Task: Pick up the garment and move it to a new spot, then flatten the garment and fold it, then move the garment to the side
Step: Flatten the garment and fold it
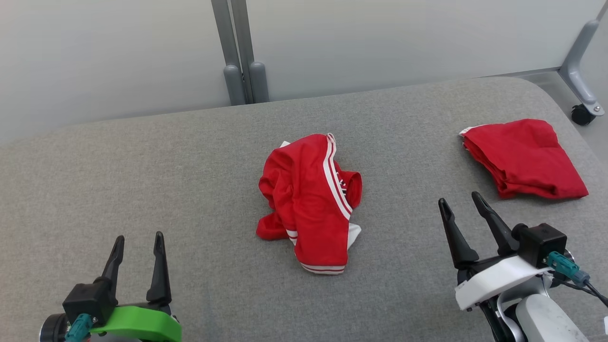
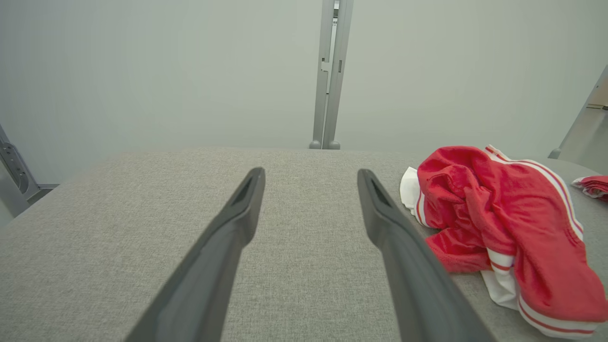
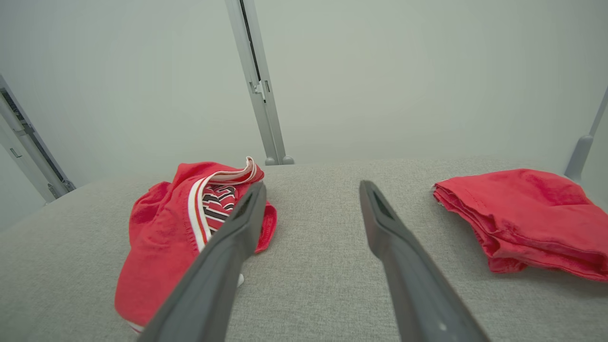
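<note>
Crumpled red garment (image 3: 159,247), lettering (image 3: 217,205) unreadable

Lab, frosted partitions (image 1: 380,42) (castor (image 1: 581,114) on frame (image 1: 576,54)), padded table (image 1: 142,190)

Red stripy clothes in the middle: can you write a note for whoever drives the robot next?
Left hand: open, empty, at lower left.
Right hand: open, empty, near the folded red garment.
Crumpled red white-striped garment: centre of the grey padded surface, untouched; the folded one sits at the far right.
Done: nothing on it yet.
Left: pick up, move, flatten, fold, set aside.
</note>
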You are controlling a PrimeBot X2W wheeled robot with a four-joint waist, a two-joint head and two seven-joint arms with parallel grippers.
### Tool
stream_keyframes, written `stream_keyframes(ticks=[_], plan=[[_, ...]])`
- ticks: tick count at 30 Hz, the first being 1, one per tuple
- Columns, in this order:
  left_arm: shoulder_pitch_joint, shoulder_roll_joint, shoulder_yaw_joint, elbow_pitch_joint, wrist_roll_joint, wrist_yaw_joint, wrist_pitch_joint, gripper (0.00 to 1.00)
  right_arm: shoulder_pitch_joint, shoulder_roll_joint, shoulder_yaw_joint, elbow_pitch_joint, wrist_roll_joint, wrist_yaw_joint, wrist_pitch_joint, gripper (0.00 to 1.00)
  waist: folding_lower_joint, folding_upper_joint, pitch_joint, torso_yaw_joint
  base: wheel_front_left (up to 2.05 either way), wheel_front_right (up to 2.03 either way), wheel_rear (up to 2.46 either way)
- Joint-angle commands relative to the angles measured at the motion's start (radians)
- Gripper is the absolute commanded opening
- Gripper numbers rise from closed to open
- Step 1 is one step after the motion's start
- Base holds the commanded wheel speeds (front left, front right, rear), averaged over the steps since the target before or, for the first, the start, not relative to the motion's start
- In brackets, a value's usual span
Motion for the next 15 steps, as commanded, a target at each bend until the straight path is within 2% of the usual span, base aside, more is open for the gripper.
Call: stream_keyframes(ticks=[1,11,15], plan=[[0.005,-0.003,0.007,0.006,0.007,-0.006,-0.003,1.00,-0.005,-0.003,0.004,0.004,0.008,0.000,-0.003,1.00,0.0000,0.0000,0.000,0.000,0.00,0.00,0.00],[0.000,-0.031,0.034,0.018,0.042,-0.032,-0.003,1.00,-0.008,-0.010,0.030,0.020,0.022,0.000,-0.003,1.00,0.0000,0.0000,-0.005,0.011,0.00,0.00,0.00],[-0.008,-0.040,0.033,0.018,0.056,-0.043,-0.003,1.00,-0.015,-0.012,0.078,0.045,0.054,0.000,-0.003,1.00,0.0000,0.0000,-0.004,0.034,0.00,0.00,0.00]])
